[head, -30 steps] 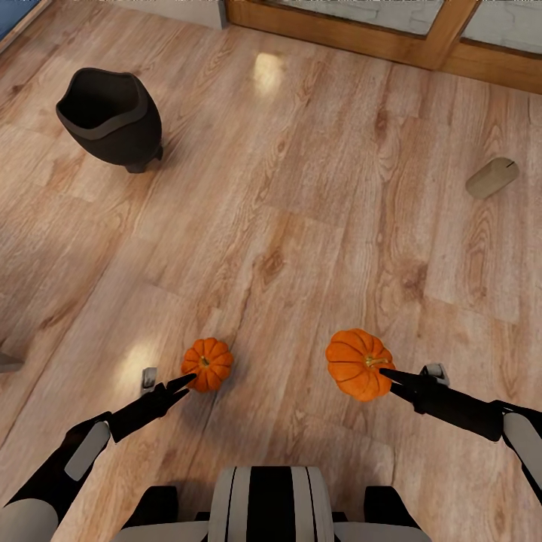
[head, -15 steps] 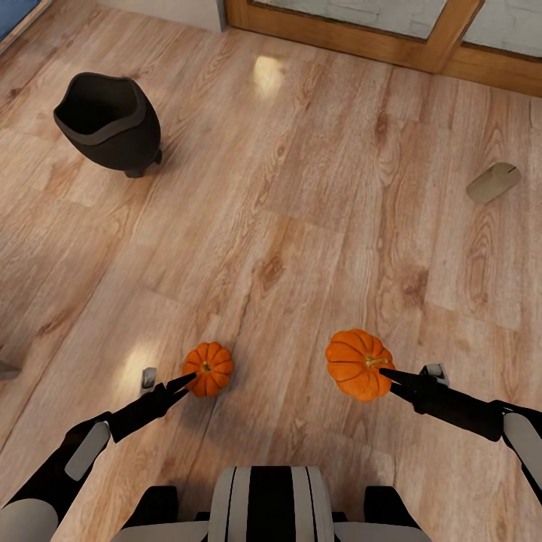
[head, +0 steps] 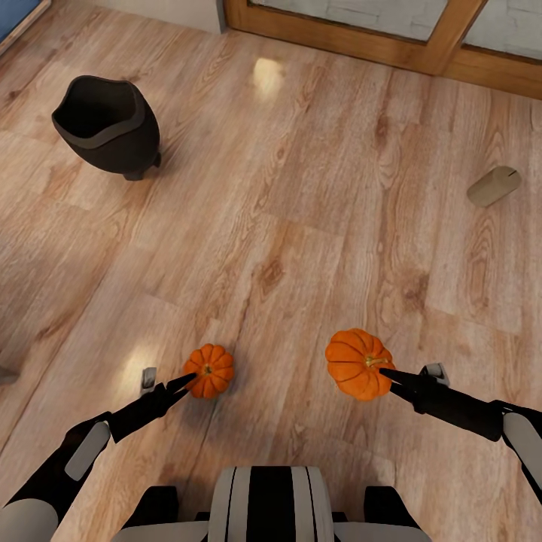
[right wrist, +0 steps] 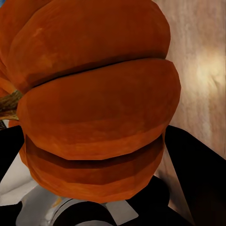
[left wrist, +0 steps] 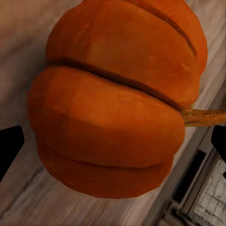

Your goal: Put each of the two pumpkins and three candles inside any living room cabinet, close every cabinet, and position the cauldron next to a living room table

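The small pumpkin (head: 208, 370) sits at the tips of my left gripper (head: 184, 382). In the left wrist view this pumpkin (left wrist: 113, 108) lies between the fingertips (left wrist: 9, 146) with a thin gap on each side, so the jaws stand open. My right gripper (head: 385, 379) is shut on the larger pumpkin (head: 359, 363) and holds it off the floor. In the right wrist view its black fingers (right wrist: 200, 174) press against that pumpkin (right wrist: 94, 94). The black cauldron (head: 105, 124) stands upright on the floor at the far left. One beige candle (head: 493, 186) stands upright at the far right.
A wooden door frame (head: 339, 34) with glass panes runs along the far edge of the wood floor. My own base (head: 271, 504) shows at the near edge. Open floor lies between the cauldron and the candle.
The whole view has shifted, with the floor, cauldron and candle sliding toward me. The small pumpkin has dropped slightly relative to the left fingertips. The right pumpkin stays fixed in its gripper.
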